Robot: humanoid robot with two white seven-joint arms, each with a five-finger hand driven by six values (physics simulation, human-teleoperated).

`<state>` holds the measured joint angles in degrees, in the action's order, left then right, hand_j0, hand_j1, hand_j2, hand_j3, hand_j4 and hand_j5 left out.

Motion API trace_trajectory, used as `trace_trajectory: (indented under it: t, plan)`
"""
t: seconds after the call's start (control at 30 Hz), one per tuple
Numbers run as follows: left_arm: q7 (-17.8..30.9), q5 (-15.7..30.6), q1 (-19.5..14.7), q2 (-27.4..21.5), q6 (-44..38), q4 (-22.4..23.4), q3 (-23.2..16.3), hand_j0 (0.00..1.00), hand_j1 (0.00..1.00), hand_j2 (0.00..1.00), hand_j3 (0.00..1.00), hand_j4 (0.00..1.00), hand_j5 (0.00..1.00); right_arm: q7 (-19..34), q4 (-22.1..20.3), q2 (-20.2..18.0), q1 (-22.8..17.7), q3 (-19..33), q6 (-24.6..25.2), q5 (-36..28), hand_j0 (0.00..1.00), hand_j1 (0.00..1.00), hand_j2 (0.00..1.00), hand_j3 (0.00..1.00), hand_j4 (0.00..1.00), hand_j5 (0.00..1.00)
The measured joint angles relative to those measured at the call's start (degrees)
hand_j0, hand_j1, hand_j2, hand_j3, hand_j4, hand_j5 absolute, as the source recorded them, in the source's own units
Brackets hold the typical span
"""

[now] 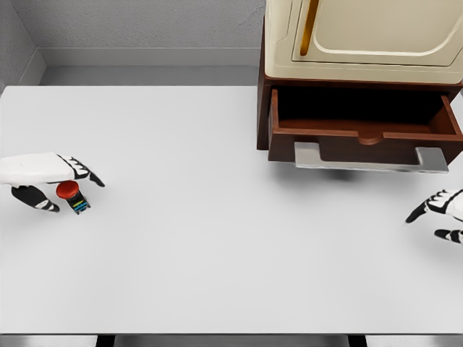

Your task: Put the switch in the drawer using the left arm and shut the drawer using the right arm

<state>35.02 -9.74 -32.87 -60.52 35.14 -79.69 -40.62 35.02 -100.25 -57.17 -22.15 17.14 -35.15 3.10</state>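
Now the left hand (51, 181) reaches in over the left side of the white table (217, 238), its thumb and fingers open around the switch (72, 195), a small block with a red button on top. Far across the table, the right hand (443, 211) hovers at the right edge, fingers loose and holding nothing. Above it, the brown drawer (365, 134) stands pulled open beneath a cream cabinet (362, 40), its grey handle (370, 159) facing forward.
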Motion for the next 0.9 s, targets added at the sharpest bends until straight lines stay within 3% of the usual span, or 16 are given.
trace_trajectory:
  t: [0.2,0.47,0.53,0.8,0.9]
  plan:
    - [0.00,-0.66,0.00,-0.01,0.00,0.00,0.14,0.67,0.67,0.67,0.67,0.67,0.67,0.01,-0.13,1.68,-6.68,5.49,-0.05,-0.23,0.64,0.64,0.64,0.64,0.64,0.64]
    - [0.00,-1.40,0.00,-0.05,0.00,-0.08,0.01,0.64,0.64,0.64,0.64,0.64,0.64,0.00,-0.27,1.46,-6.68,9.93,0.00,-4.48,0.64,0.64,0.64,0.64,0.64,0.64]
    - [0.00,-1.70,0.09,-0.13,0.00,-0.62,-0.09,0.53,0.53,0.53,0.53,0.53,0.53,0.00,-0.31,1.24,-6.68,10.23,0.00,-5.15,0.64,0.64,0.64,0.64,0.64,0.64]
    - [0.00,-2.77,0.09,-0.45,-0.02,-2.47,-0.34,0.35,0.35,0.35,0.35,0.35,0.35,0.00,-0.36,-0.52,-6.59,10.22,-0.01,-7.05,0.63,0.63,0.63,0.63,0.63,0.63]
    - [0.02,-2.85,-0.53,-0.56,-0.01,-3.29,-0.36,0.32,0.32,0.32,0.32,0.32,0.32,0.00,-0.36,-0.87,-6.59,10.05,-0.01,-7.17,0.63,0.63,0.63,0.63,0.63,0.63]
